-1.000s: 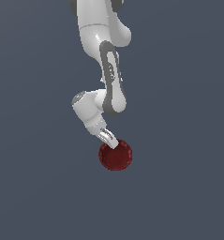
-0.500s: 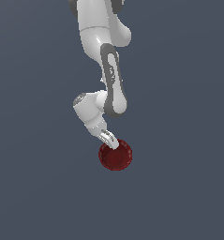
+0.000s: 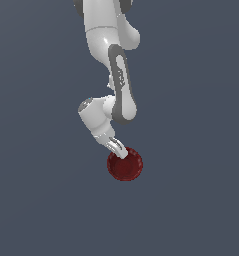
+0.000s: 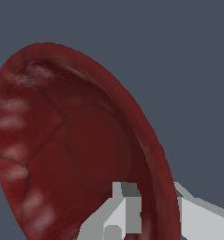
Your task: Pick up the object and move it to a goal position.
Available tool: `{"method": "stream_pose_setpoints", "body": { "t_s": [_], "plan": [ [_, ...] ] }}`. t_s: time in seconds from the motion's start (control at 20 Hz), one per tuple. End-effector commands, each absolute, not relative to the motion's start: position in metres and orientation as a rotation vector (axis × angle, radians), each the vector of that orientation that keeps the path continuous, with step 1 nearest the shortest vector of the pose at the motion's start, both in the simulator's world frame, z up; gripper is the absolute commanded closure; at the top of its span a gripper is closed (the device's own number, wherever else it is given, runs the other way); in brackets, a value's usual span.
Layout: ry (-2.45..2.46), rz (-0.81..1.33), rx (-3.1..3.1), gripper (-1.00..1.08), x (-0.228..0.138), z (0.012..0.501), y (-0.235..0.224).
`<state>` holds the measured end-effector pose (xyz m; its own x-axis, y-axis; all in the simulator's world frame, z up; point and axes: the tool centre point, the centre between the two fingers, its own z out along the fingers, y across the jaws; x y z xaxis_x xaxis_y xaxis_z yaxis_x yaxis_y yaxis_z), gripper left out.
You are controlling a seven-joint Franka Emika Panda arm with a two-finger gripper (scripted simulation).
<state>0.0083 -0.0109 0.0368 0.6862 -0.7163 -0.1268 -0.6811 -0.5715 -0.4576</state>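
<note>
Your tool [image 3: 122, 152] pinches ribbed rim of dark red bowl [image 3: 126, 165], one finger [image 4: 123, 213] inside, other outside.

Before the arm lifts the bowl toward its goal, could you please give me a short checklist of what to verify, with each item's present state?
1. Gripper at the bowl's rim: ok.
2. One finger inside the rim, the other outside: ok, as the wrist view shows.
3. Pads pressed firmly on the rim: cannot tell.
4. Bowl undamaged and whole: cannot tell, dark crack-like lines run across its inside wall.
5. Goal position visible: not ok, no marker in either view.
6. Surroundings free of obstacles: ok in the exterior view.
</note>
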Motion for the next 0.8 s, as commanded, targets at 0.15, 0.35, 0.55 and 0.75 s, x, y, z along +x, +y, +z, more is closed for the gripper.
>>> {"method": "stream_pose_setpoints", "body": {
  "t_s": [0.15, 0.35, 0.55, 0.75],
  "plan": [
    [1.075, -0.101, -2.422, 1.08, 0.01, 0.058, 0.004],
    [1.075, -0.101, -2.422, 1.08, 0.01, 0.084, 0.022],
    [1.076, -0.101, -2.423, 1.08, 0.012, 0.119, 0.047],
    [1.076, -0.101, -2.423, 1.08, 0.014, 0.162, 0.076]
  ]
}}
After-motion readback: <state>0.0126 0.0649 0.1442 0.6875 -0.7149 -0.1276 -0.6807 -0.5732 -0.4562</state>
